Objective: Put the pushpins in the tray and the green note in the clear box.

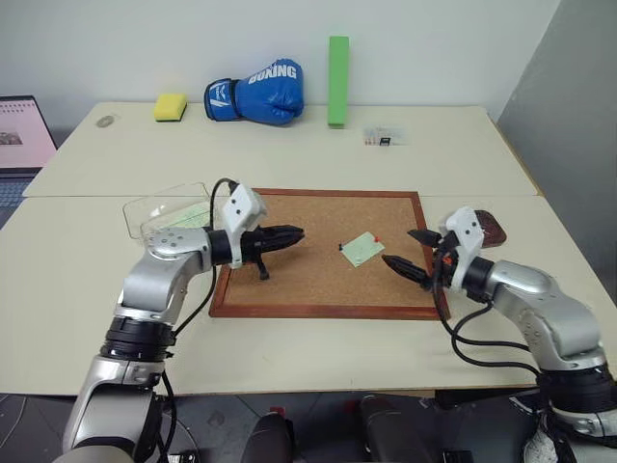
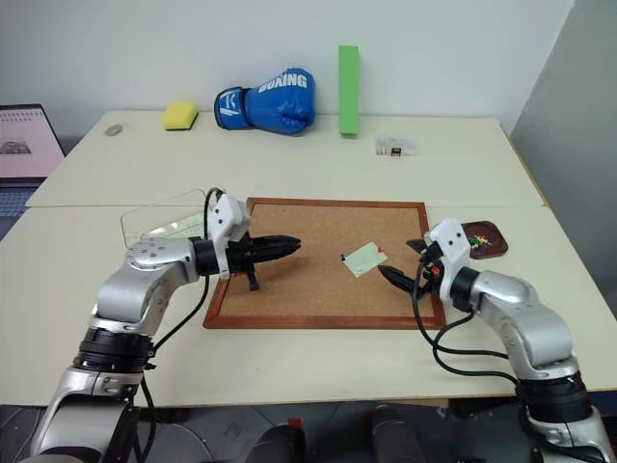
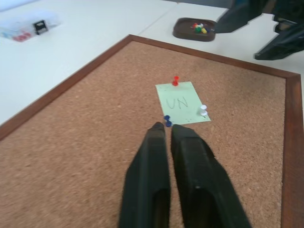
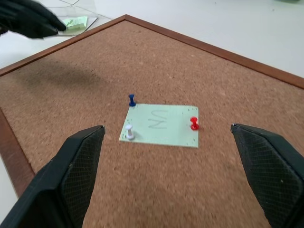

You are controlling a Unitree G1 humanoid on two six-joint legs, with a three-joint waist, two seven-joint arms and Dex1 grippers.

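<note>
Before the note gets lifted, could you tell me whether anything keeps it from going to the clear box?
Yes: three pushpins, red, blue and white, pin the green note to the cork board. The route to the clear box otherwise looks open.

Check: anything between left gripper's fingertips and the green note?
Only bare cork board and the blue pushpin, left wrist view. The blue pushpin at the green note edge sits just past the left gripper.
</note>
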